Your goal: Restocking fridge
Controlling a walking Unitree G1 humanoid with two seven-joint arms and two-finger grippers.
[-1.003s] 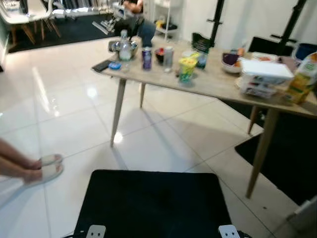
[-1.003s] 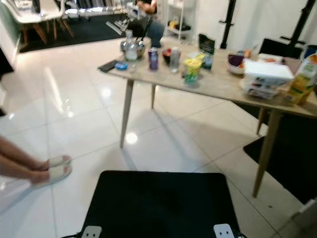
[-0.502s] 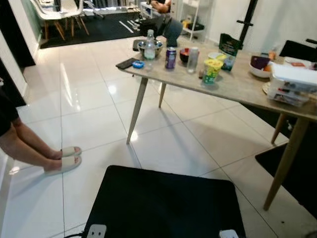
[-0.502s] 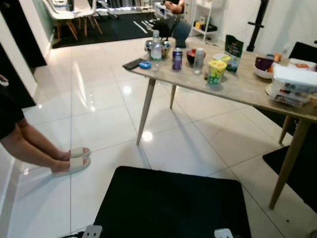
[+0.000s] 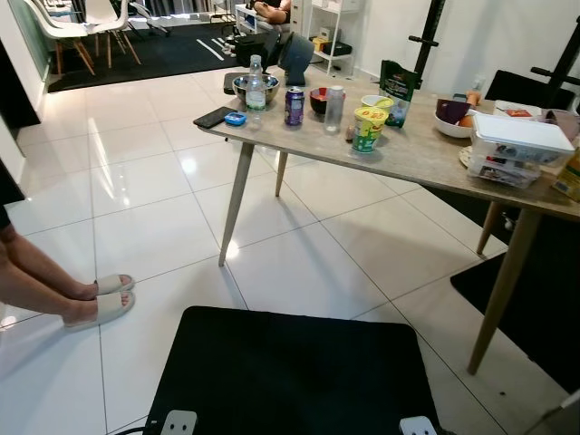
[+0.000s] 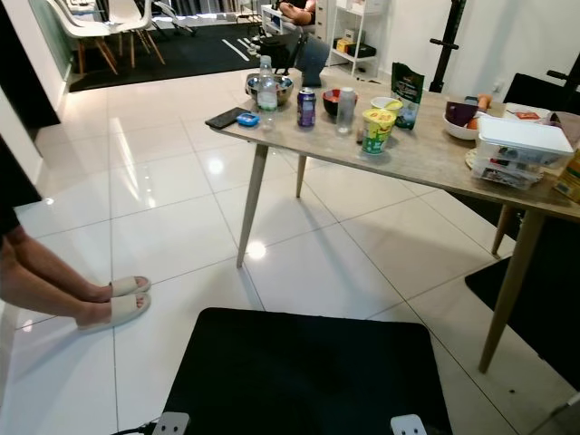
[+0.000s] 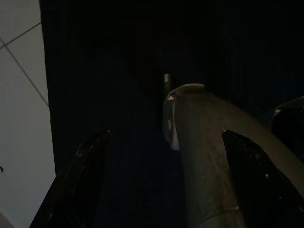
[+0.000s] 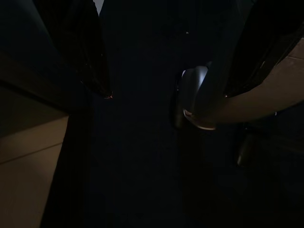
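Observation:
A wooden table (image 5: 426, 161) stands ahead and to the right. On it are a water bottle (image 5: 256, 80), a metal bowl (image 5: 243, 88), a purple can (image 5: 294, 106), a clear bottle (image 5: 334, 109), a yellow-green noodle cup (image 5: 369, 129), a dark green bag (image 5: 395, 82), a bowl of fruit (image 5: 450, 118) and stacked clear plastic boxes (image 5: 512, 149). Both arms hang idle in the dark beside my body. My left gripper (image 7: 166, 185) and my right gripper (image 8: 178, 71) each have their black fingers spread with nothing held.
A person's bare legs in pale sandals (image 5: 95, 304) stand on the white tiles at the left. Another person sits beyond the table (image 5: 272, 9). White chairs (image 5: 72, 23) are at the far left, a black rug (image 5: 544, 290) lies at the right. My black front (image 5: 290, 372) covers the near floor.
The whole picture has swung with my head, first left and then back right, and is sharper now. The things on the table stay in place.

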